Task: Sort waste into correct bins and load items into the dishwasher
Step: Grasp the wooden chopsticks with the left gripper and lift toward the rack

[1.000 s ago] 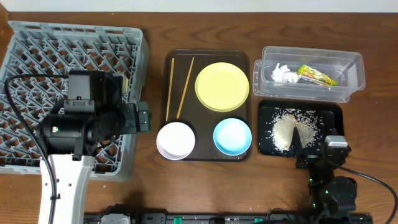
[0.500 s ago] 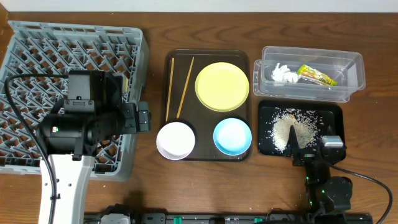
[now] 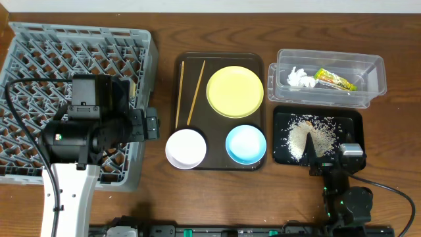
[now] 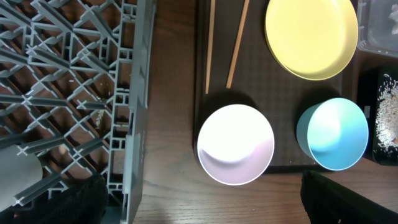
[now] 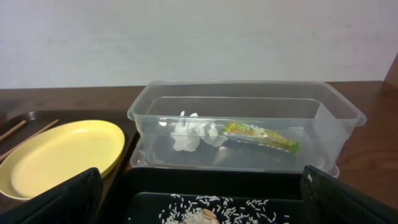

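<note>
Waste is lying on the right side of the wooden table [image 3: 164, 197]; the crumpled white tissue [image 3: 299, 78] and the green-and-orange snack wrapper [image 3: 334, 80] are resting side by side inside the clear tub [image 3: 376, 66], while the rice scraps [image 3: 304, 136] are lying heaped and scattered in the black tray [image 3: 352, 120] just in front of it; the right gripper [image 3: 332, 158] is hovering at that tray's near edge, its fingers [image 5: 59, 199] spread wide with nothing between them, one finger overlapping the rice heap in the overhead view; dishes are sitting on the dark brown tray [image 3: 220, 60] in the middle: the yellow plate [image 3: 235, 91] at the back right, the two chopsticks [image 3: 191, 92] lying to its left, the white-pinkish bowl [image 3: 185, 148] at the front left and the light blue bowl [image 3: 246, 145] at the front right; the grey dish rack [image 3: 39, 52] is standing to the left; the left arm [image 3: 72, 131] is reaching over it, and the left gripper [image 3: 152, 124] is hanging above the rack's right edge, near the white-pinkish bowl, its fingers [image 4: 62, 202] released and wide apart, holding nothing.
</note>
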